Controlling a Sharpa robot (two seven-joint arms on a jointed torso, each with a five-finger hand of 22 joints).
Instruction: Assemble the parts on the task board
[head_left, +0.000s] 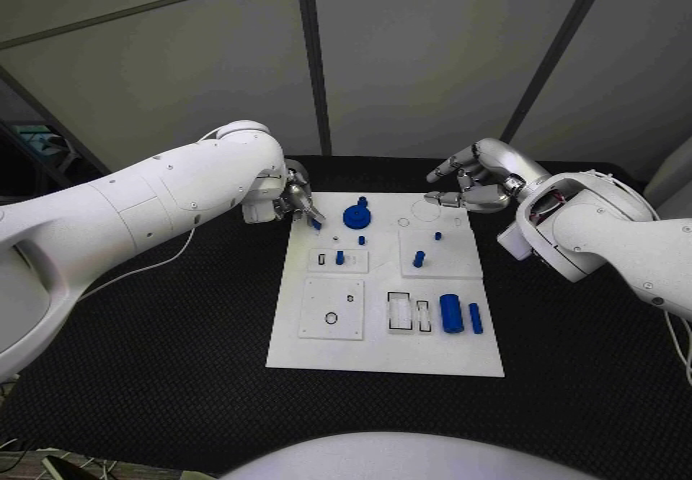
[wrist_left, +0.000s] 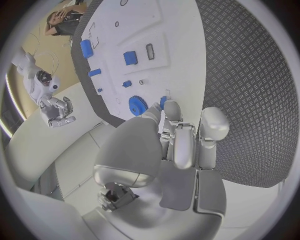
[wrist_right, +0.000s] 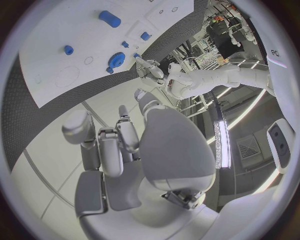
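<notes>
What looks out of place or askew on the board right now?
Nothing stands out. The white board lies flat and square on the table, the blue gear and small blue pieces sit on it, and the two blue cylinders lie side by side near its right edge. Nothing looks damaged.

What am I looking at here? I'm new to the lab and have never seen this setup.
This is a robot with two white arms, each ending in a silver hand. The square picture looks down from its head; the two round ones come from cameras at its wrists, behind each hand. On the black table lies a white task board carrying small blue parts, including a gear and a cylinder. The left hand is at the board's far left corner, and a small blue piece shows at its fingertips; I cannot tell if it is gripped. The right hand hovers by the far right corner, holding nothing.
</notes>
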